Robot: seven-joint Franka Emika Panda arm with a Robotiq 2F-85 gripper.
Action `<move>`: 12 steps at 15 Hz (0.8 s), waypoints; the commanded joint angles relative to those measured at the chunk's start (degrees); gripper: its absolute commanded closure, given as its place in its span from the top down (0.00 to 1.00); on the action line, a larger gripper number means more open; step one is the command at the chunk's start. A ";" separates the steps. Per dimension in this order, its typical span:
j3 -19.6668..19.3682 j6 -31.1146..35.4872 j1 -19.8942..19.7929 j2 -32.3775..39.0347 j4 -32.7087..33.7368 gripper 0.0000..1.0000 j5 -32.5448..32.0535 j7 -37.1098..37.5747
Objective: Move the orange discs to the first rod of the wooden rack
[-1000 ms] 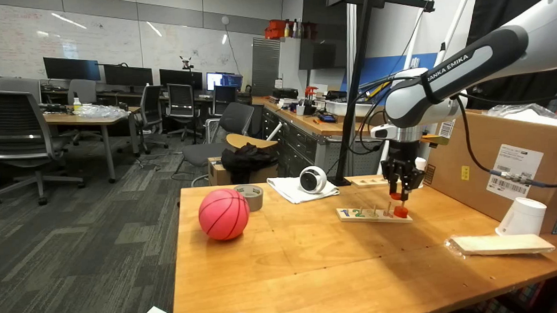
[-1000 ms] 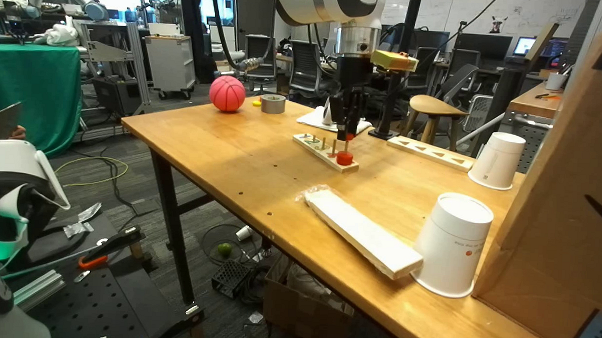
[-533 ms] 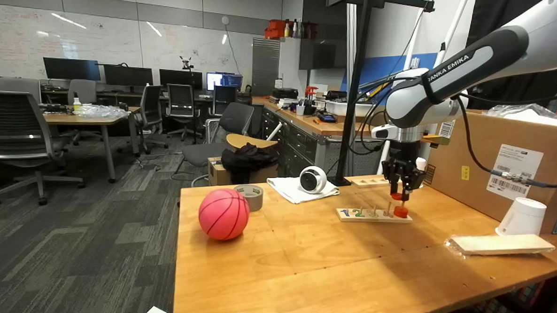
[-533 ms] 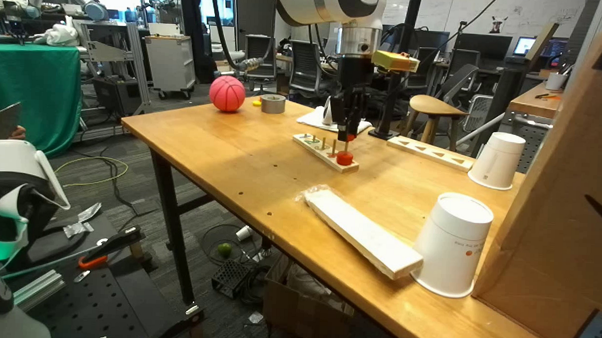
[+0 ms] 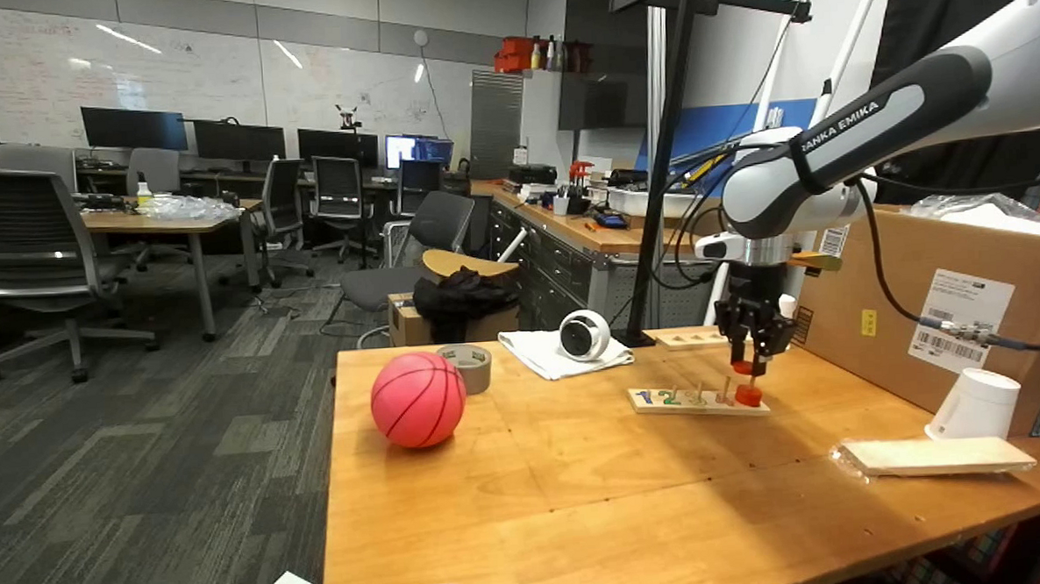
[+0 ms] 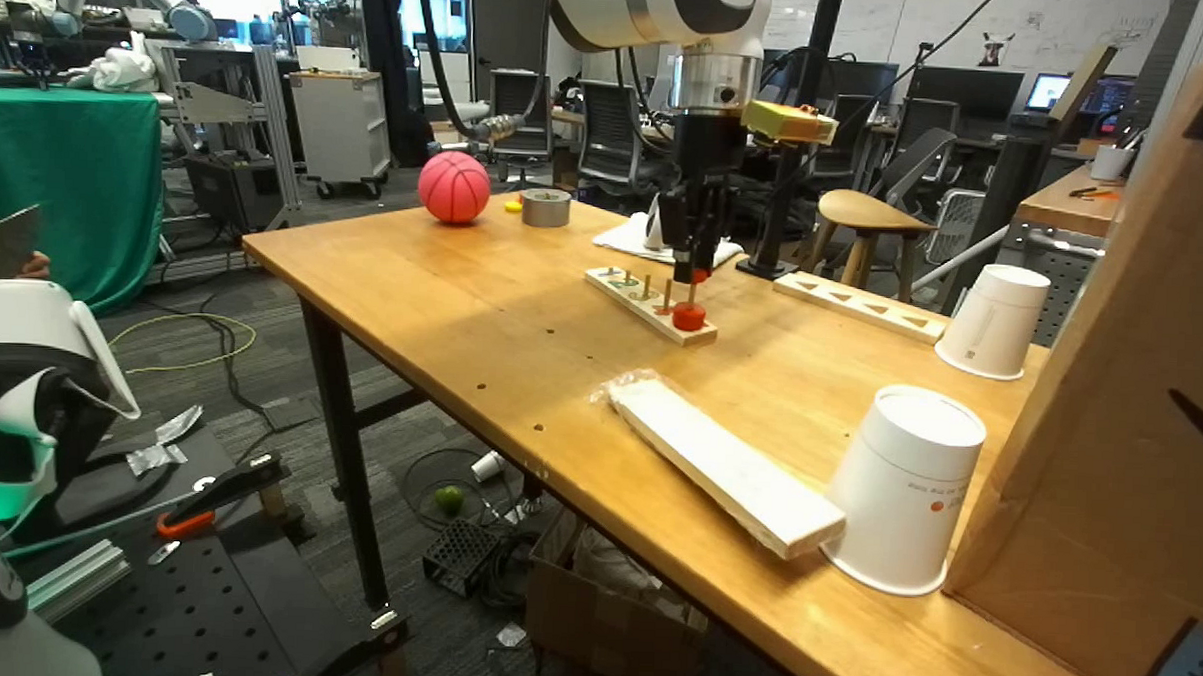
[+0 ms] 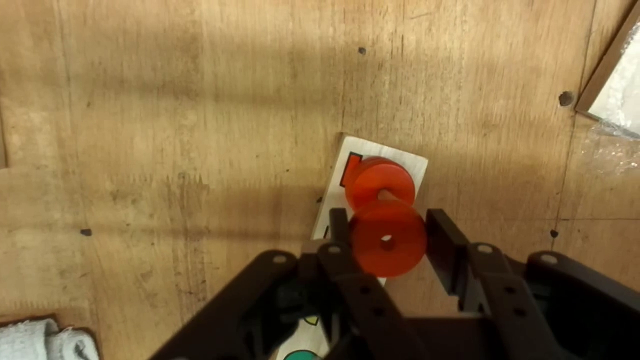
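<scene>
One orange disc [image 7: 395, 256], pinched between the jaws, hangs near the tip of the end rod [image 6: 692, 293] on the wooden rack [image 5: 685, 402], centring unclear, above one or more lower discs [image 7: 376, 176] around that rod.

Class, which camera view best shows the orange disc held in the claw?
The wrist view: the held orange disc shows its round face and central hole there, gripped by the claw. Both exterior views show it small, from the side, partly hidden by the claw.
</scene>
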 commanded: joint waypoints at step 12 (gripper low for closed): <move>-0.16 0.75 -0.66 -3.26 -3.86 0.17 -0.14 0.29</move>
